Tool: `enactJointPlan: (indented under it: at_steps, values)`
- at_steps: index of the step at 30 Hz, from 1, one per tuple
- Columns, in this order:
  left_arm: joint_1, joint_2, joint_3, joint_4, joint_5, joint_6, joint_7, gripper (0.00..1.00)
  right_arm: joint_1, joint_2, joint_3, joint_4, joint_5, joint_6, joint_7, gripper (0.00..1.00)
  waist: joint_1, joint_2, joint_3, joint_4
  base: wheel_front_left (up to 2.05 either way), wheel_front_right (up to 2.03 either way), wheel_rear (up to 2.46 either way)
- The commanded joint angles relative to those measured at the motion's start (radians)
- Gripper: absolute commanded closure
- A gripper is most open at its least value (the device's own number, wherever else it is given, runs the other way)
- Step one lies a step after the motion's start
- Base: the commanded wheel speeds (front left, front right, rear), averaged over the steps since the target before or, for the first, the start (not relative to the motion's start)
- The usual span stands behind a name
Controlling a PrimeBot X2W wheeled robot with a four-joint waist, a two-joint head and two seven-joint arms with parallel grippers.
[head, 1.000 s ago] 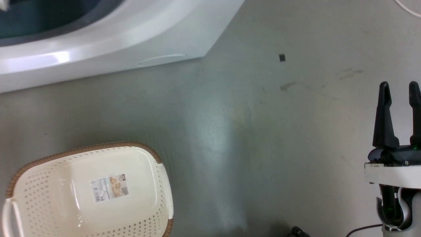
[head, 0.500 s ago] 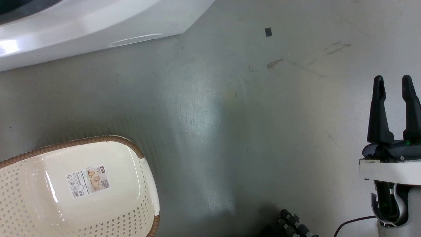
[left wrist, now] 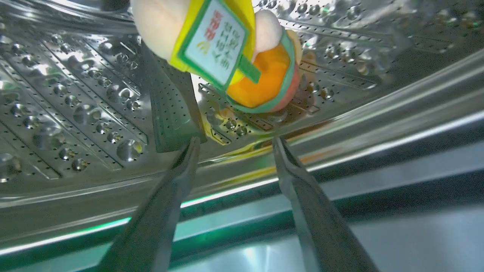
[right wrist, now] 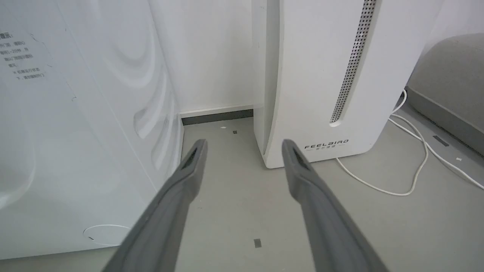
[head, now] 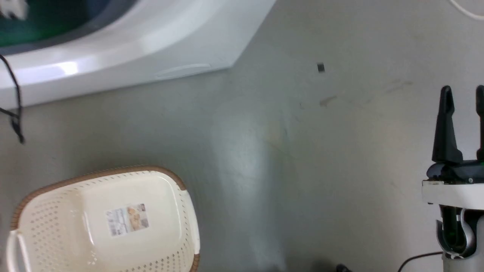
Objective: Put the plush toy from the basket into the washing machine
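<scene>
**Item: plush toy** [left wrist: 242, 56]. Location: inside the steel drum [left wrist: 75, 113] of the washing machine [head: 151, 45]. Seen in the left wrist view against the perforated wall, just beside a raised grey rib [left wrist: 170, 102], with the green-edged tag [left wrist: 215, 41] facing the camera. A little beyond both fingertips and apart from them. Fully settled or mid-tumble: cannot tell.

**Item: left hand** [left wrist: 235, 140]. Fingers spread wide, nothing between them, tips about level with the drum's front lip.

**Item: right hand** [head: 463, 90]. Fingers parted, nothing held. Hanging over the floor [head: 302, 170], well to the right of the machine. In its own wrist view, pointed towards a white tower appliance [right wrist: 321, 75] and a white cable [right wrist: 397, 181] lying loose.

**Item: basket** [head: 49, 226]. On the floor in front of the machine, label sticker [head: 126, 219] on its base.

**Status, as judged:** toy delivered; only withdrawal of the left arm remaining.

**Hazards, as judged:**
- Toy close to the drum mouth. Probably soft and light, so liable to roll back to the lip and lodge by the door ring if nudged.
- Tag standing proud. Could snag on a fingertip during pull-back and drag the toy out.
- Fingers low over the steel lip. Could scrape it on a crooked retreat.
- Black cable [head: 15, 98] hanging by the machine front. Could catch on the arm.
</scene>
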Motion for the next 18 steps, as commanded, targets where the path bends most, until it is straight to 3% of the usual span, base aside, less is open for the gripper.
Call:
enactJointPlan:
  at_steps: [1, 8, 13, 18]
  values:
    - [0.033, -0.011, -0.013, 0.002, -0.005, -0.004, -0.028, 0.00, 0.013, 0.000, -0.009, 0.002, -0.014, -0.001, -0.004, 0.00, -0.0001, 0.0000, -0.075, 0.043, 0.00, 0.00, 0.00]
    - [0.180, -0.090, -0.053, -0.007, -0.049, -0.007, -0.232, 0.00, 0.061, 0.000, -0.047, 0.006, -0.073, -0.001, -0.004, 0.00, -0.0001, 0.0000, -0.238, 0.126, 0.00, 0.00, 0.00]
    - [0.308, -0.136, -0.073, -0.052, -0.061, -0.008, -0.452, 0.00, 0.107, 0.000, -0.058, 0.005, -0.104, -0.001, -0.004, 0.00, -0.0001, 0.0000, -0.353, 0.179, 0.00, 0.00, 0.00]
    - [0.454, -0.182, -0.088, -0.110, -0.055, 0.020, -0.645, 0.00, 0.153, 0.000, -0.073, 0.002, -0.127, -0.001, -0.004, 0.00, -0.0001, 0.0000, -0.444, 0.231, 0.00, 0.00, 0.00]
